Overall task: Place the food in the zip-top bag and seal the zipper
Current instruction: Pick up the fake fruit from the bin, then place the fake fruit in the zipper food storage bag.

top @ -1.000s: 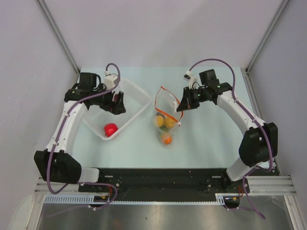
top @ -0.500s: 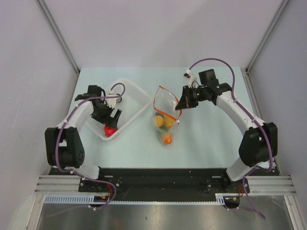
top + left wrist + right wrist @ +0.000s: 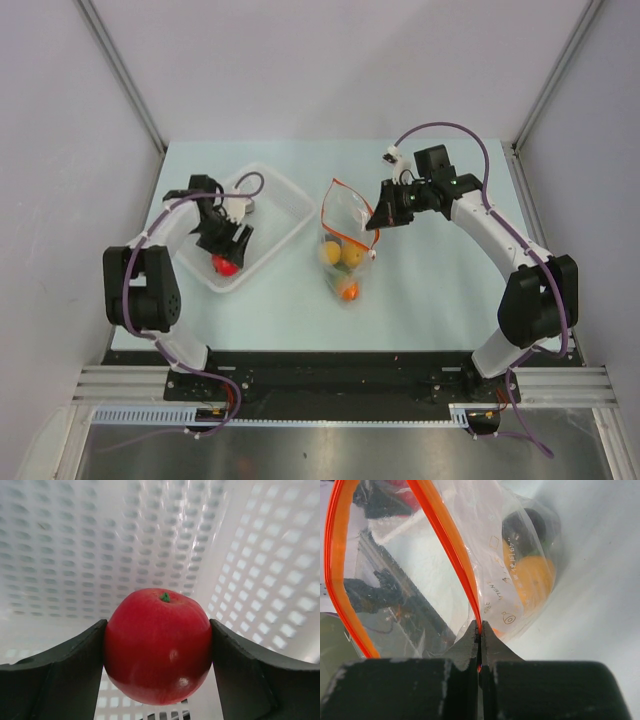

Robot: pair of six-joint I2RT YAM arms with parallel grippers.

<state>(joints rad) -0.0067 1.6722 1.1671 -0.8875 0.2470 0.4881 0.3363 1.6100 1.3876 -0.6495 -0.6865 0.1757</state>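
Observation:
A red toy apple (image 3: 159, 645) lies in the white perforated basket (image 3: 283, 197). My left gripper (image 3: 227, 256) is down in the basket, and both of its fingers (image 3: 75, 662) press against the apple's sides. The clear zip-top bag (image 3: 346, 215) lies at mid-table with its mouth held wide. My right gripper (image 3: 480, 628) is shut on the red-orange zipper (image 3: 451, 550) at the right side of the mouth. Yellow (image 3: 341, 254) and orange (image 3: 347, 291) food rest in the bag's lower end. A dark piece (image 3: 529, 526) shows in the right wrist view.
The basket sits at the left of the pale table (image 3: 440, 290), with its walls close around the left gripper. Grey walls enclose the table at the back and sides. The arm bases stand on the black rail (image 3: 330, 375) at the near edge.
My left gripper came down from the basket's far side to the apple at its near corner, and its fingers closed in on the apple. The right gripper and bag stayed put.

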